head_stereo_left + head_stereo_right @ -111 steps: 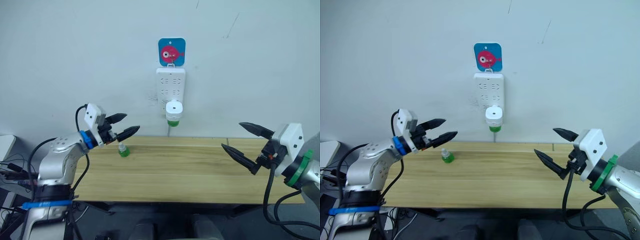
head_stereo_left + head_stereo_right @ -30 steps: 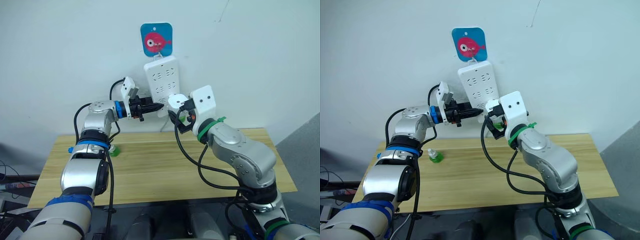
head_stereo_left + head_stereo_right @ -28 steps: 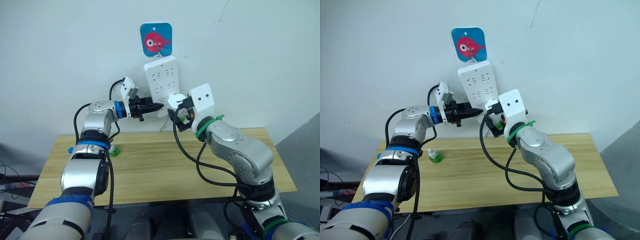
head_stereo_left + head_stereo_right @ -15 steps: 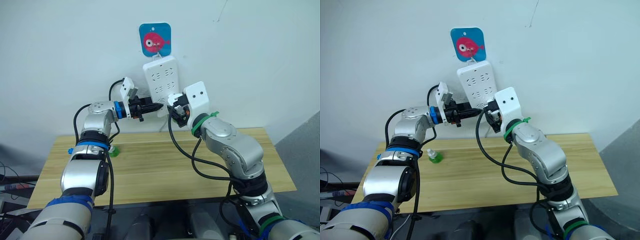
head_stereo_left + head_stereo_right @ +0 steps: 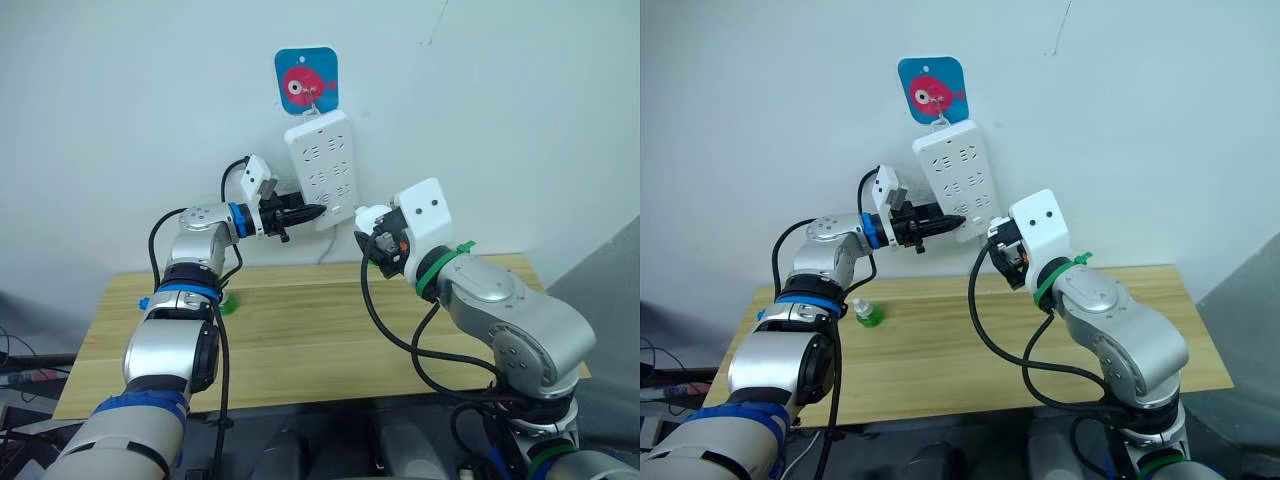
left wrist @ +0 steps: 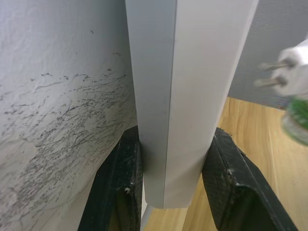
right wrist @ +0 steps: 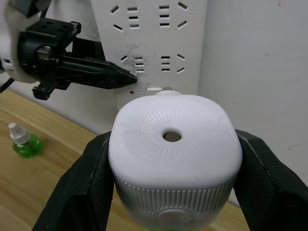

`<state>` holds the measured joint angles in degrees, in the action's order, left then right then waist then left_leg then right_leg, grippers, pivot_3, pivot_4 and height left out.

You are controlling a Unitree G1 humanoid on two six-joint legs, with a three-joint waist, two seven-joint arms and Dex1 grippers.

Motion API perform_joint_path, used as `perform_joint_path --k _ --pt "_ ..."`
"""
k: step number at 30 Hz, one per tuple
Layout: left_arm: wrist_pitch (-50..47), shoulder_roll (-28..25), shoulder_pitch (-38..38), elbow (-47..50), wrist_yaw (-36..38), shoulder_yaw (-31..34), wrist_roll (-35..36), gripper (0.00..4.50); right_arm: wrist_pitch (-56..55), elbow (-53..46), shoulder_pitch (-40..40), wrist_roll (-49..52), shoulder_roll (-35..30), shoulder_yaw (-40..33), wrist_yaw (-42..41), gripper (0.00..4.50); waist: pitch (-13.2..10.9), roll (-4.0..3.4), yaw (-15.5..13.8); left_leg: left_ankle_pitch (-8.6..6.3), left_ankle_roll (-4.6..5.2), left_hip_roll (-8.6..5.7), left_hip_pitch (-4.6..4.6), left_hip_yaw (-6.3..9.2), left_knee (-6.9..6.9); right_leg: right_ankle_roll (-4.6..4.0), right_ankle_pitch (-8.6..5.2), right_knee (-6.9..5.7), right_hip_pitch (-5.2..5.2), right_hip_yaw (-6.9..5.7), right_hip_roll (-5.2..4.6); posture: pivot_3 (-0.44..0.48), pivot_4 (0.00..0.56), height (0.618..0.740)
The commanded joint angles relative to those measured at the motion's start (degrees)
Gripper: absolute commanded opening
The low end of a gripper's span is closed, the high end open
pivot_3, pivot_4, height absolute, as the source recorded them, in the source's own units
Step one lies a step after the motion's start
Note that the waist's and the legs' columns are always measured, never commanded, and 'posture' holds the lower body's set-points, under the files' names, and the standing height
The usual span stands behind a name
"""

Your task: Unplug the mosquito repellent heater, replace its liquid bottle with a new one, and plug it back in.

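Observation:
The white mosquito repellent heater [image 7: 175,144] sits between the black fingers [image 7: 79,192] of my right gripper [image 5: 373,230], which is shut on it. It hangs free a little in front of and to the right of the white power strip [image 5: 320,170], and its two metal prongs [image 6: 269,73] are bare. An old green bottle [image 6: 297,120] is still under it. My left gripper [image 5: 312,211] is shut on the strip's lower edge, one finger [image 6: 120,187] on each side. A small green liquid bottle [image 5: 868,313] stands on the wooden table [image 5: 300,340] at the left.
The power strip hangs tilted on the white wall from a hook under a blue card with a red fish [image 5: 306,85]. Its cable runs down behind the table. My left arm [image 5: 195,235] stretches along the wall above the bottle on the table.
My right gripper has pulled the heater out of the strip's lower socket and drawn it right and away from the wall. The left gripper keeps its hold on the strip.

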<state>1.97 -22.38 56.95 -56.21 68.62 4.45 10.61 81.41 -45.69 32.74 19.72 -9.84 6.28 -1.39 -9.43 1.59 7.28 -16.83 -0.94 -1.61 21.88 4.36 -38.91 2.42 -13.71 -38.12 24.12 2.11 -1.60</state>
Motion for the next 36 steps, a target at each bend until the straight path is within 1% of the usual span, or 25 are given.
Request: perform_joint_path --k 1,2,4,5,7,11,12,14,16,18,20,22,24,27,32,34,36 --pt "1.8 -1.6 -0.8 1.8 0.4 0.3 0.0 1.31 0.7 -2.7 1.1 -0.1 1.3 -4.0 -0.2 2.94 0.0 0.0 0.4 0.01 -0.01 -0.01 0.0 -0.01 -0.02 0.02 0.01 0.0 0.0 0.01 0.02 -0.236 0.156 0.74" --pt "3.2 -2.1 -1.6 2.4 0.6 0.6 0.2 1.31 0.6 -2.6 1.0 -0.2 1.7 -5.0 -0.3 2.94 0.0 0.0 0.7 0.01 -0.02 -0.01 0.0 -0.02 -0.03 0.03 0.02 0.01 -0.01 0.03 0.03 -0.236 0.156 0.74" --pt "5.9 -3.4 -3.5 3.8 0.3 1.1 0.3 2.04 -0.2 -2.3 1.0 -0.6 3.3 -7.3 0.3 2.94 0.0 -0.03 1.2 0.01 -0.02 0.0 0.0 -0.05 -0.02 0.03 0.03 0.0 0.03 0.08 0.01 -0.24 0.155 0.74" --pt "6.5 -4.0 -4.3 4.6 0.4 1.2 0.4 2.28 -0.6 -2.3 1.1 -0.8 4.2 -8.3 0.6 2.94 0.0 -0.05 1.5 0.01 -0.02 0.01 0.0 -0.05 -0.01 0.02 0.03 -0.02 0.04 0.08 -0.01 -0.241 0.154 0.74" --pt "9.3 -5.7 -7.5 7.5 0.3 1.0 0.0 2.9 -1.2 -2.3 1.5 -1.1 5.3 -9.9 0.8 2.94 0.0 -0.07 2.3 0.01 -0.02 0.06 0.04 -0.06 0.05 0.02 0.03 -0.05 0.15 0.09 -0.01 -0.243 0.153 0.74" --pt "11.1 -8.2 -15.7 17.1 -5.3 4.0 1.4 4.22 -1.8 -3.1 1.0 -0.5 8.4 -13.3 0.9 2.94 0.0 -0.11 3.6 0.01 -0.02 0.15 0.12 -0.07 0.18 0.02 0.03 -0.05 0.3 0.13 -0.01 -0.235 0.152 0.74" --pt "10.6 -8.6 -17.9 20.0 -6.2 4.6 2.1 4.49 -1.8 -3.2 0.7 -0.3 9.1 -14.1 0.7 2.94 0.0 -0.12 3.7 0.01 -0.02 0.16 0.15 -0.06 0.18 0.02 0.03 -0.05 0.33 0.15 -0.01 -0.235 0.152 0.74" --pt "9.5 -9.5 -24.1 28.3 -7.1 5.6 3.6 4.5 -2.1 -3.6 -0.2 0.5 10.3 -15.7 0.2 2.94 0.0 -0.13 3.8 0.01 -0.03 0.15 0.19 -0.08 0.18 0.01 0.03 -0.04 0.35 0.17 -0.02 -0.219 0.153 0.74" --pt "5.8 -10.4 -33.4 41.2 -7.4 6.7 6.9 4.5 -2.5 -4.3 -1.4 2.0 12.6 -18.3 -1.0 2.94 0.0 -0.21 4.0 0.0 -0.03 0.16 0.16 -0.14 0.2 0.02 0.03 -0.02 0.35 0.25 -0.03 -0.2 0.153 0.74" --pt "2.0 -10.5 -41.8 54.5 -7.9 6.4 10.6 4.5 -3.2 -5.1 -2.9 4.2 15.0 -20.8 -2.4 2.94 0.0 -0.27 3.9 -0.01 -0.04 0.17 0.15 -0.17 0.25 0.02 0.03 0.01 0.35 0.28 -0.03 -0.188 0.153 0.74" --pt "-3.7 -9.4 -46.8 65.7 -10.1 4.3 14.6 4.5 -4.1 -5.6 -4.1 6.6 18.2 -23.2 -3.3 2.94 0.0 -0.32 3.5 -0.01 -0.04 0.18 0.17 -0.17 0.27 0.01 0.03 0.03 0.35 0.27 -0.04 -0.175 0.155 0.74" --pt "-9.3 -8.1 -49.3 73.0 -12.8 1.9 17.6 4.5 -4.7 -5.4 -5.0 9.1 22.4 -25.7 -3.2 2.94 -0.1 -0.48 2.1 -0.01 -0.05 0.18 0.17 -0.11 0.25 0.02 0.03 0.02 0.29 0.21 -0.04 -0.171 0.158 0.74" --pt "-13.4 -6.8 -49.8 76.4 -15.3 -0.5 18.7 4.5 -5.9 -4.6 -5.8 11.4 24.6 -26.6 -2.9 2.94 -0.2 -0.62 1.3 -0.01 -0.05 0.14 0.1 -0.11 0.15 -0.05 0.08 0.06 0.16 0.2 -0.05 -0.172 0.159 0.74" --pt "-17.5 -4.5 -48.6 78.1 -18.7 -3.9 18.8 4.5 -7.8 -3.4 -7.1 14.4 24.6 -25.8 -2.1 2.94 -0.2 -0.7 1.0 0.02 -0.03 0.13 -0.22 -0.25 0.09 -0.06 0.1 0.09 -0.11 0.26 0.01 -0.181 0.158 0.74" --pt "-18.2 2.6 -42.0 72.4 -24.4 -7.9 15.9 4.5 -11.2 -0.9 -7.5 18.2 26.1 -24.5 0.8 2.94 -0.3 -0.77 1.0 0.06 -0.01 0.28 -0.28 -0.32 0.04 -0.07 0.1 0.04 -0.11 0.28 0.5 -0.191 0.162 0.74" --pt "-16.8 5.3 -39.3 69.4 -25.4 -8.6 15.1 4.5 -12.1 0.0 -7.4 20.4 27.3 -24.3 2.7 2.94 -0.3 -0.77 1.1 0.06 -0.01 0.29 -0.27 -0.31 0.04 -0.08 0.1 0.03 -0.11 0.28 0.53 -0.198 0.164 0.74" --pt "-14.3 6.7 -37.1 66.6 -24.8 -8.9 14.0 4.5 -13.1 0.8 -7.5 23.5 28.7 -24.6 5.4 2.94 -0.3 -0.77 1.3 0.06 0.0 0.29 -0.23 -0.34 0.06 -0.08 0.11 0.04 -0.08 0.29 0.54 -0.198 0.164 0.74"
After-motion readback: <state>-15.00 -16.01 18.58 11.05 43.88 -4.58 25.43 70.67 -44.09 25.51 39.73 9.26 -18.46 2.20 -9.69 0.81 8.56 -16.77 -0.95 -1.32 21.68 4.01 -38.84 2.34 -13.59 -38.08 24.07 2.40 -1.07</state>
